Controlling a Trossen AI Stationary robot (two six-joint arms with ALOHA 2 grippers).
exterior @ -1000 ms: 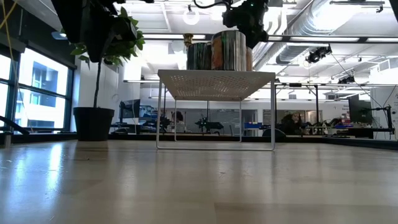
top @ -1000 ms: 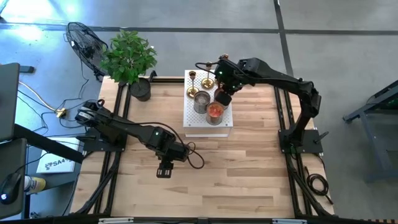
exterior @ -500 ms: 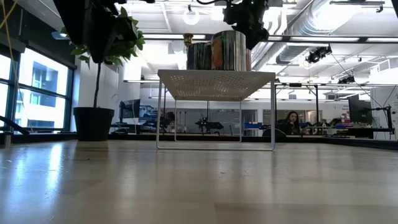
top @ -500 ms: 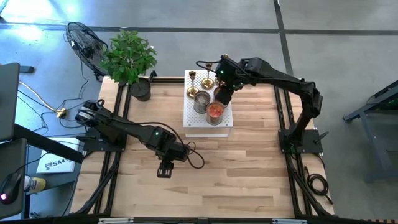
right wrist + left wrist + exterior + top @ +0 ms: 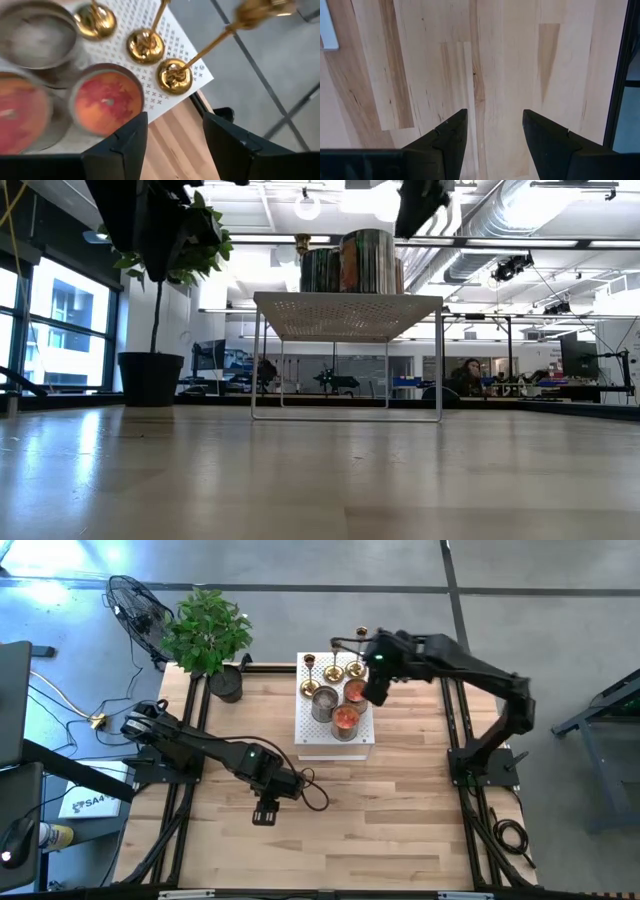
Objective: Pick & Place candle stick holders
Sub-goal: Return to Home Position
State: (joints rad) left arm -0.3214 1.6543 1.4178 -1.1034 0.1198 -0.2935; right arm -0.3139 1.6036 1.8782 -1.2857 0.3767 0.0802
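Three gold candle stick holders (image 5: 95, 22) (image 5: 145, 46) (image 5: 175, 76) stand upright on their round bases along the far edge of a white perforated stand (image 5: 305, 730). In the high view they show in a row (image 5: 310, 662) (image 5: 333, 670) (image 5: 356, 670). My right gripper (image 5: 172, 145) hovers open above the stand's right side (image 5: 377, 698), touching nothing; it is high up in the low view (image 5: 420, 200). My left gripper (image 5: 492, 135) hangs open over bare table near the middle (image 5: 266, 815).
On the stand in front of the holders sit a grey tin (image 5: 32, 37) and two tins of red wax (image 5: 107, 102) (image 5: 345, 718). A potted plant (image 5: 207, 630) stands at the table's far left corner, with a fan (image 5: 140, 605) beyond it. Bare wood lies nearer than the stand.
My right gripper has risen a little, still over the stand. The rightmost holder and the red tin beside it, which it covered before, now show. The holders and tins stand as they did.
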